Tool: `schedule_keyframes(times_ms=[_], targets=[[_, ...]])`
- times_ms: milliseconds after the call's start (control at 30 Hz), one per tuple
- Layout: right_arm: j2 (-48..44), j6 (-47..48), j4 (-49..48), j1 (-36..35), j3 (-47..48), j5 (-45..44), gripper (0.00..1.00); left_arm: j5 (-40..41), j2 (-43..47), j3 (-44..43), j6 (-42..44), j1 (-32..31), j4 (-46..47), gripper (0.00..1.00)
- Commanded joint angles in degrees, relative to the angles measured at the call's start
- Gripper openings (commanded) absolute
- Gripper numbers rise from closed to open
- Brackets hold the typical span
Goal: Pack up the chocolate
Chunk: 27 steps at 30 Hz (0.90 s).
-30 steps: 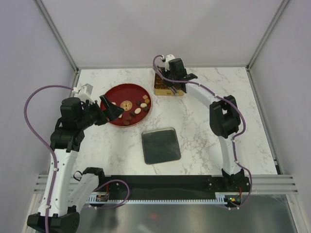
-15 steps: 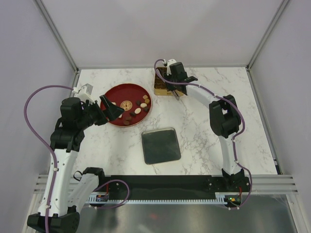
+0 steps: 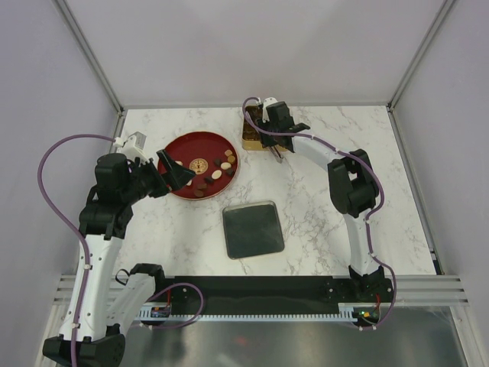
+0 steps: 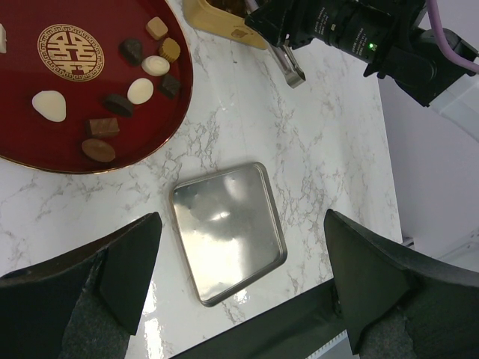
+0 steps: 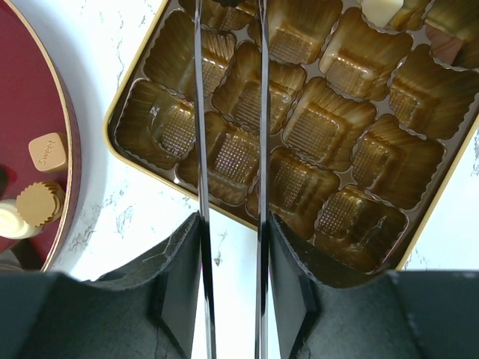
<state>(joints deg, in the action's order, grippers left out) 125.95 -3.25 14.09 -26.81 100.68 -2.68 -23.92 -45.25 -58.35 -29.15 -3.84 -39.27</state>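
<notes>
black r. tool (image 4: 296, 75) half-open over tin (image 5: 329, 127)

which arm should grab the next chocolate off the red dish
Right, probably: it holds the tongs; the left gripper hangs wide open at the edge of the round red dish, near the small chocolate pieces. The right gripper is over the square gold tray.

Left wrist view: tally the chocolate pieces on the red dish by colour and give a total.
Dark brown: 3
Mid brown: 2
Tan: 2
Cream: 4, one of them cut off at the picture's left edge
Total: 11
</notes>
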Motion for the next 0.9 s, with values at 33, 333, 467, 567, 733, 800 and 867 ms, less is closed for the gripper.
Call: schedule_keyframes(times_ms=[33,333,467,567,733,800,867], targets=[[-3.43,-0.10,-2.49,0.09,0.74,-0.22,0.46,-0.95,0.78,-1.15,-1.26,0.23,0.42,0.97],[-5.71,1.75,-2.31,0.09,1.97,-0.05,0.48,-0.95,0.78,-1.24,-1.26,0.23,0.33,0.97],[-8.08,1.93,-2.31,0.09,2.06,-0.05,0.47,-1.04,0.87,-1.59,-1.09,0.23,0.33,0.97],[-10.45,1.23,-2.48,0.00,1.62,1.18,0.46,-1.12,0.96,-1.94,-0.82,0.23,0.24,0.97],[-12.22,-0.09,-4.33,-0.87,0.13,4.16,0.45,-1.04,1.22,-1.95,-0.56,0.23,0.15,0.97],[-12.05,-0.71,-4.42,-1.58,0.21,5.74,0.45,-1.13,1.40,-1.95,-0.65,0.23,0.07,0.97],[-11.34,-1.41,-4.59,-3.77,0.30,7.42,0.45,-1.13,1.48,-2.03,-0.65,0.23,0.15,0.97]])
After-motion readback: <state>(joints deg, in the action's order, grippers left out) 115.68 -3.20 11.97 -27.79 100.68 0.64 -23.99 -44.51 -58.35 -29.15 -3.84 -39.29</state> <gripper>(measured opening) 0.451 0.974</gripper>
